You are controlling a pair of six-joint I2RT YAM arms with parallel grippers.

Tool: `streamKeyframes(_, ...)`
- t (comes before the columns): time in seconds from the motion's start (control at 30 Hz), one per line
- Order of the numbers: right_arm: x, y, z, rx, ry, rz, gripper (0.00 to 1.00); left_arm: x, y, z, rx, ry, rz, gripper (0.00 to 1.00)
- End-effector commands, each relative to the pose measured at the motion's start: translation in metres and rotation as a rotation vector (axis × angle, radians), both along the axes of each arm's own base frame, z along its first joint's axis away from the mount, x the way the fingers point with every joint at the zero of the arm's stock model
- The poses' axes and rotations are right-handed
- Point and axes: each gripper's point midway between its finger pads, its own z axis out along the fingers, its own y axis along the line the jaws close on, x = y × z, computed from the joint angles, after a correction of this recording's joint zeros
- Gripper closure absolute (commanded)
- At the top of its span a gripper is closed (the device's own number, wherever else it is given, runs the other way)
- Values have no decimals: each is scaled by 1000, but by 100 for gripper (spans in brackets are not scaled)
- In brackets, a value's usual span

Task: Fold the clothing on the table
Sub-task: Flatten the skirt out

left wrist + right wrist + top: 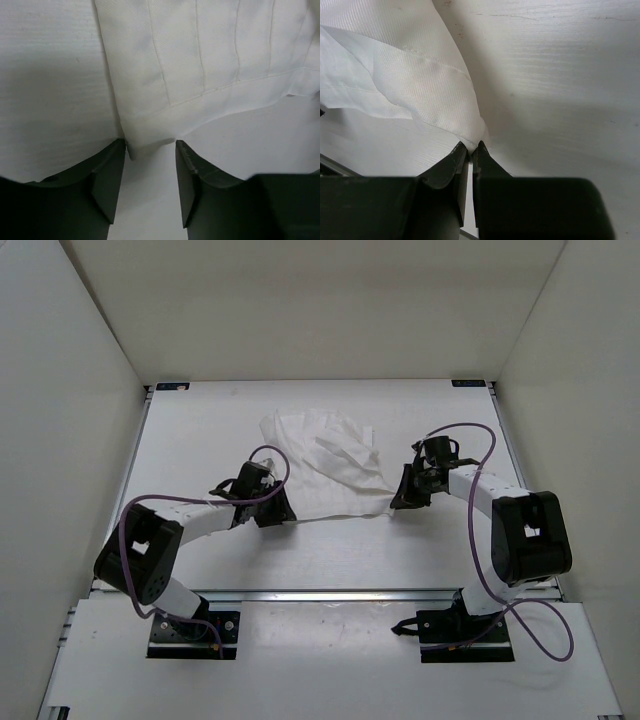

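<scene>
The clothing (330,465), a thin white cloth with faint crease lines, lies rumpled on the table (200,430) between the two arms. My left gripper (275,512) stands at its near left corner. In the left wrist view that gripper (150,145) is open, and the hemmed corner of the clothing (200,60) lies flat on the table just at the fingertips (117,150), ungripped. My right gripper (405,498) is at the near right corner. The right wrist view shows it (471,146) shut on a pinched bit of the clothing (405,75), which rises from the jaws.
White walls (70,390) enclose the table on three sides. A metal rail (330,593) runs along the near edge by the arm bases. Purple cables (485,440) loop over both arms.
</scene>
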Motion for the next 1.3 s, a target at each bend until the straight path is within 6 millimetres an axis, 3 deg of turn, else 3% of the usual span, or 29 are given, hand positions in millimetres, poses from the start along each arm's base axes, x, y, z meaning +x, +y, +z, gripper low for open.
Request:
streamKeyframes(0.0, 8, 5, 16, 23, -62, 11, 100, 3, 4, -10, 9, 8, 28, 47)
streamKeyframes(0.2, 9, 9, 20, 34, -74, 33, 100, 6, 3, -18, 41, 21, 25, 100)
streamKeyframes(0.3, 12, 12, 29, 44, -106, 52, 100, 9, 4, -16, 36, 15, 22, 100)
streamKeyframes(0.4, 16, 14, 34, 71, -120, 68, 100, 21, 11, -1, 73, -39, 6, 100)
streamKeyframes(0.43, 17, 14, 33, 78, -113, 71, 100, 30, 12, 7, 81, -58, 12, 100)
streamKeyframes(0.5, 39, 17, 51, 105, -162, 94, 100, 52, 21, 29, 90, -121, 2, 100)
streamKeyframes(0.53, 47, 17, 54, 105, -165, 99, 100, 70, 25, 45, 87, -154, 15, 100)
streamKeyframes(0.57, 68, 16, 76, 98, -222, 108, 100, 91, 26, 68, 84, -210, 13, 100)
streamKeyframes(0.6, 99, 19, 106, 106, -301, 130, 100, 109, 34, 77, 94, -235, 22, 100)
streamKeyframes(0.63, 129, 20, 140, 109, -376, 144, 100, 137, 38, 105, 93, -299, 28, 100)
streamKeyframes(0.67, 138, 19, 154, 112, -381, 146, 100, 164, 37, 150, 67, -387, 38, 100)
streamKeyframes(0.7, 174, 18, 203, 115, -507, 154, 100, 196, 39, 194, 65, -487, 54, 100)
streamKeyframes(0.73, 202, 18, 252, 120, -606, 156, 100, 208, 42, 208, 68, -508, 56, 100)
streamKeyframes(0.77, 209, 12, 275, 115, -652, 145, 100, 227, 40, 263, 55, -621, 66, 100)
streamKeyframes(0.8, 223, 4, 324, 143, -790, 119, 100, 240, 41, 317, 36, -744, 83, 100)
streamKeyframes(0.83, 217, -1, 357, 188, -858, 114, 100, 240, 40, 347, 46, -827, 76, 100)
streamKeyframes(0.87, 211, -13, 392, 185, -966, 108, 100, 242, 43, 389, 45, -952, 97, 100)
streamKeyframes(0.9, 209, -21, 404, 147, -1013, 107, 100, 228, 37, 426, 64, -1092, 76, 100)
streamKeyframes(0.93, 201, -29, 423, 64, -1092, 106, 100, 215, 36, 428, 107, -1138, 83, 100)
streamKeyframes(0.97, 190, -35, 431, 12, -1110, 96, 100, 201, 48, 459, 117, -1235, 160, 100)
streamKeyframes(1.03, 193, -54, 395, -109, -1050, 66, 100, 197, 56, 429, 74, -1171, 168, 100)
streamKeyframes(1.07, 183, -55, 395, -112, -1053, 70, 100, 191, 62, 421, 45, -1139, 156, 100)
streamKeyframes(1.1, 177, -60, 365, -96, -983, 73, 100, 189, 59, 381, 25, -1054, 129, 100)
streamKeyframes(1.13, 173, -61, 314, -63, -871, 88, 100, 178, 64, 343, 49, -989, 124, 100)
streamKeyframes(1.17, 155, -57, 277, -34, -800, 95, 100, 160, 63, 342, 55, -997, 127, 100)
streamKeyframes(1.2, 149, -51, 261, -25, -792, 108, 100, 151, 63, 291, 107, -902, 100, 100)
streamKeyframes(1.23, 126, -44, 226, -11, -734, 118, 100, 128, 62, 259, 128, -825, 62, 100)
streamKeyframes(1.27, 98, -42, 185, 4, -644, 114, 100, 112, 60, 251, 122, -801, 55, 100)
